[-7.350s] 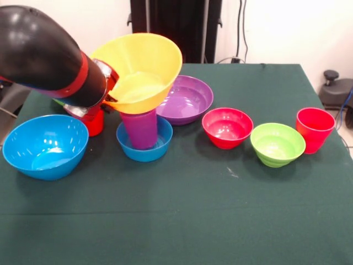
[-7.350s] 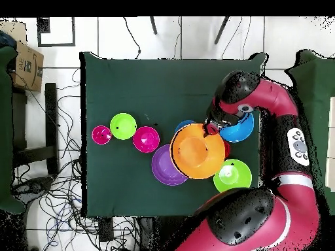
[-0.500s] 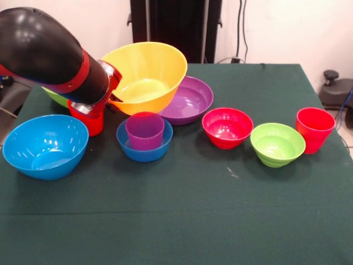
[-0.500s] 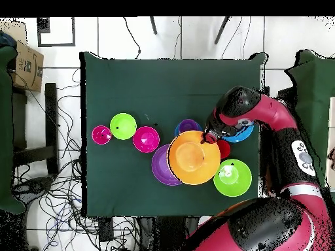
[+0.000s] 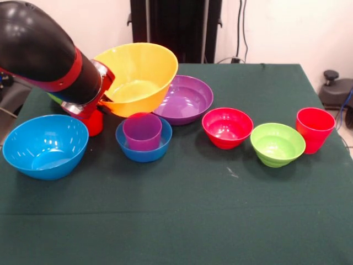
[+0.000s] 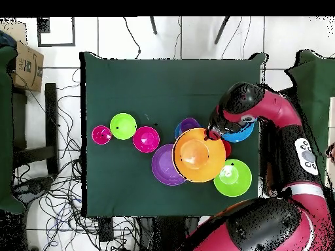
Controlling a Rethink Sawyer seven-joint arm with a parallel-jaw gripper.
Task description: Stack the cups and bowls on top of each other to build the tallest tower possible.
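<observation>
My gripper (image 5: 102,100) is shut on the rim of the large yellow bowl (image 5: 139,77) and holds it tilted above the table; from overhead the gripper (image 6: 211,134) is at the rim of that bowl (image 6: 198,155). The large purple bowl (image 5: 186,100) sits just beside and below it. A purple cup (image 5: 142,131) stands in the small blue bowl (image 5: 144,150). The large blue bowl (image 5: 45,145) is at the left. One red cup (image 5: 94,122) is partly hidden behind the arm. The red-pink bowl (image 5: 227,127), small green bowl (image 5: 277,144) and other red cup (image 5: 315,128) stand in a row at the right.
The large lime green bowl (image 6: 233,178) sits near the robot's base, almost hidden by the arm in the front view. The green table (image 5: 193,215) has open cloth along its front half. Cables and a cardboard box (image 6: 26,64) lie on the floor.
</observation>
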